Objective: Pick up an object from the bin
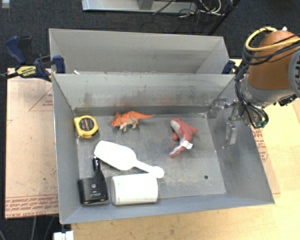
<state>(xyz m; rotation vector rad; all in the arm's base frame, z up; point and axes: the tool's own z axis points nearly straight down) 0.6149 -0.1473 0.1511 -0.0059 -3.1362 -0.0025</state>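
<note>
My gripper point(231, 134) hangs over the bin's sloping right wall, above the floor and with nothing seen in it. The nearest loose thing is a red and pink soft toy point(183, 133) with a white tag, lying on the floor to the gripper's left and well apart from it. An orange toy dinosaur point(130, 119) stands farther left, near the back wall.
A yellow tape measure point(86, 126) sits at the back left. A white flat scoop point(123, 158), a white cylinder point(135, 189) and a black device point(92, 189) lie together at the front left. The arm with its orange cover stands over the bin's right rim.
</note>
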